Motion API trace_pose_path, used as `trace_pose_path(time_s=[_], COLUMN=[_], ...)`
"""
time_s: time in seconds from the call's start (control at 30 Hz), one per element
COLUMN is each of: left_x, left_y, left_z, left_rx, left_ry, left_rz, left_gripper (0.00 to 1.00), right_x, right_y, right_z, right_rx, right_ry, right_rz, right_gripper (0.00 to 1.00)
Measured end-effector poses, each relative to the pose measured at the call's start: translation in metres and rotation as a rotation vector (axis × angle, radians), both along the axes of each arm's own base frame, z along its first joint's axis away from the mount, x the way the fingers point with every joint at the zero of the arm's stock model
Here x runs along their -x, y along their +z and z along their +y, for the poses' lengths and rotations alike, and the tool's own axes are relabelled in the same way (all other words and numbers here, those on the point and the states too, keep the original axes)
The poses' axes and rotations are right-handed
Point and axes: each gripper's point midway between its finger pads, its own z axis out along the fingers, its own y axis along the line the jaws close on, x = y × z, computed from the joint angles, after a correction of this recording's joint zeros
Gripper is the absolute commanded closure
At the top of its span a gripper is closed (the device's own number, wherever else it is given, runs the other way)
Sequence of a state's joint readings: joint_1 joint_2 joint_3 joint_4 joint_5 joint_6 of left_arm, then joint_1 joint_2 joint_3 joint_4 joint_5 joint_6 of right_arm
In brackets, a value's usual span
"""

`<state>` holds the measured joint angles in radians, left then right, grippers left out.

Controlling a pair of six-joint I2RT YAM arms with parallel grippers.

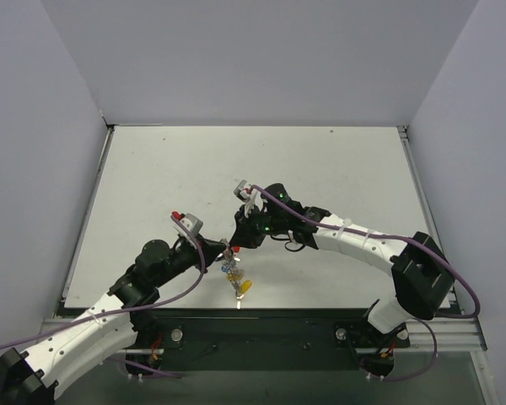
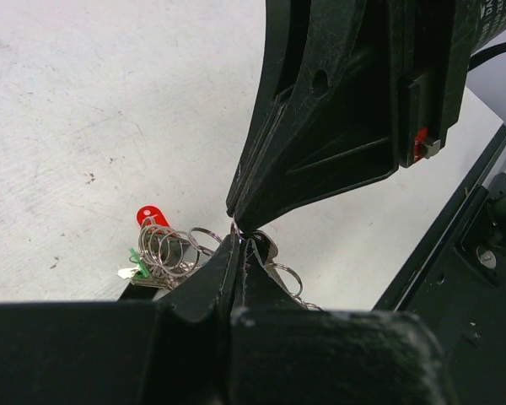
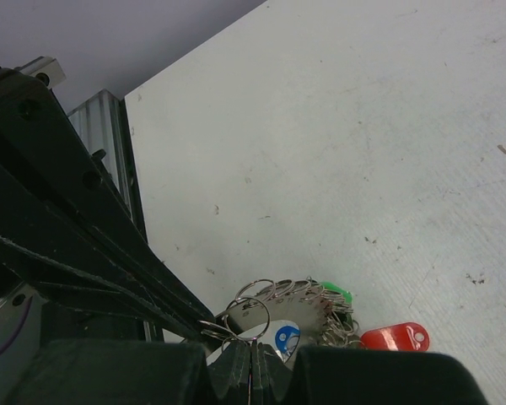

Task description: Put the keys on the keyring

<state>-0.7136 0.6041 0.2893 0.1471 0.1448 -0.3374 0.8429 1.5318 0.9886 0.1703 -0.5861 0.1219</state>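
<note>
Yellow-headed key (image 1: 244, 287) sits nearest us, just below the keyring (image 3: 305, 292), at the worktop's (image 1: 320, 169) near edge. Over the bunch, left pincer (image 2: 240, 246) and right pincer (image 2: 236, 218) meet tip to tip. Both are pinched tight on one thin split ring (image 3: 246, 299). We judge they mean to pry it apart for threading.

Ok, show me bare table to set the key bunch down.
Bare: the far half of the table, bordered by the back wall and both side walls. Crowded: near-edge centre, where the left gripper and right gripper pinch the key bunch.
</note>
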Motion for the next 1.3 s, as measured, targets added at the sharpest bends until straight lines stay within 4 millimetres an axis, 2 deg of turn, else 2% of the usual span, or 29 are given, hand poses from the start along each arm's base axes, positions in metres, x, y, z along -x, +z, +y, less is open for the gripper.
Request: trace_pose_path(time_s=[1.3], left_x=[0.003], left_y=[-0.001], left_z=[0.001], left_rx=[0.035], left_ry=[0.005], left_rz=[-0.003], left_gripper=[1.00], right_x=[0.013], right_y=[-0.007], right_z=[-0.002], right_rx=[-0.099], right_ry=[0.044], right_rz=[0.113], right_gripper=[1.00])
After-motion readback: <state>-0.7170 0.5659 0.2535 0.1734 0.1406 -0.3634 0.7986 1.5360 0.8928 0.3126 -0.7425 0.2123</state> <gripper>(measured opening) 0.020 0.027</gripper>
